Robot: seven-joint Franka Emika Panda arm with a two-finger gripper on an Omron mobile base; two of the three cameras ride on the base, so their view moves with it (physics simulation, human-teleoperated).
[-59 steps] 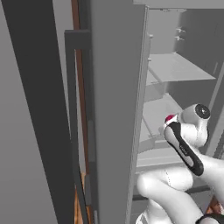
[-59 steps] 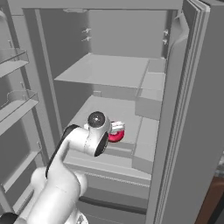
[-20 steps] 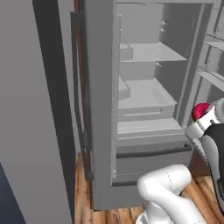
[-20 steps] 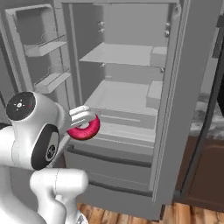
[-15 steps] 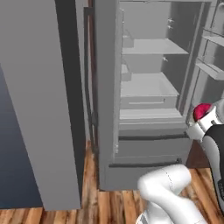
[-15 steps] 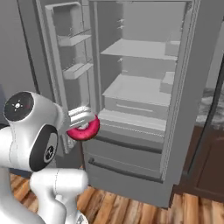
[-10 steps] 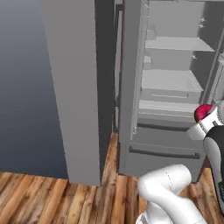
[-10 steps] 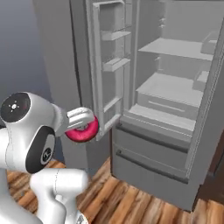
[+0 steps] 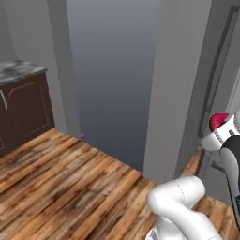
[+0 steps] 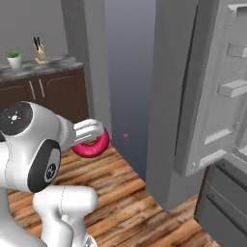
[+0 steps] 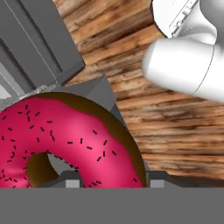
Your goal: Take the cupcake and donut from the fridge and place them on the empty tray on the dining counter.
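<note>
My gripper (image 10: 94,137) is shut on the donut (image 10: 91,144), a ring with glossy red-pink icing and dark sprinkles. In the hand view the donut (image 11: 65,135) sits between the two fingertips, above wooden floor. In the left base view the donut (image 9: 218,121) peeks over the white wrist at the right edge. The grey fridge (image 10: 212,96) stands at the right with its door open, door shelves and lower drawers showing. Its grey side (image 9: 187,84) also rises on the right of the left base view. The cupcake, the tray and the dining counter are out of view.
A dark cabinet with a marbled top (image 10: 38,65) carries a small plant (image 10: 14,59) and a knife block (image 10: 39,52) at the left. The same cabinet (image 9: 21,103) stands at far left in the left base view. Wooden floor (image 9: 70,183) lies open ahead, with a blue-grey wall (image 9: 112,70) behind.
The whole picture has swung from the fridge's inside to the wall and floor on its left, so the base has turned. The donut stays in the shut gripper.
</note>
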